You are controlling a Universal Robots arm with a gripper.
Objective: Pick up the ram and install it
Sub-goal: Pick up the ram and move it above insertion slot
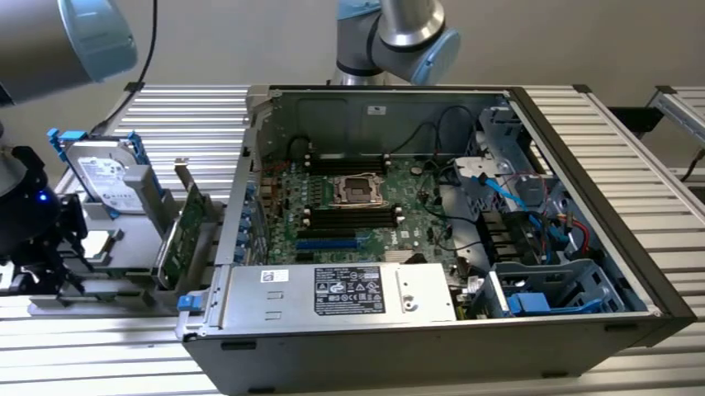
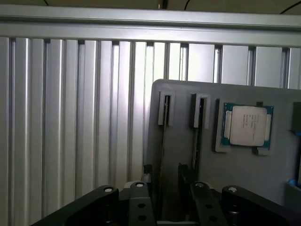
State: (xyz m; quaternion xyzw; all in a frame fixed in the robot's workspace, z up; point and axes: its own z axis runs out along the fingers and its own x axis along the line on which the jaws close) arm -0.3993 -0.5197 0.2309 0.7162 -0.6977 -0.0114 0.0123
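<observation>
In the wrist view a thin dark strip (image 2: 161,155) stands edge-on in a slot of the grey holder plate (image 2: 235,169); it looks like the ram seen from its edge. My gripper (image 2: 164,176) is open, and its black fingers (image 2: 146,173) stand on either side of that strip with a gap on each side. A second slot (image 2: 198,136) runs alongside. In the exterior view my gripper (image 1: 44,264) hangs low over the holder (image 1: 111,276) at the exterior view's left, outside the open computer case (image 1: 573,165). The motherboard (image 1: 414,202) shows long black memory slots (image 1: 350,219).
A processor chip (image 2: 247,125) sits in a pocket of the holder plate. A hard drive (image 1: 105,177) and an upright green expansion card (image 1: 190,223) stand between my gripper and the case. The power supply (image 1: 342,293) and drive cage (image 1: 551,289) fill the case's front. Everything rests on a ribbed aluminium table (image 1: 187,115).
</observation>
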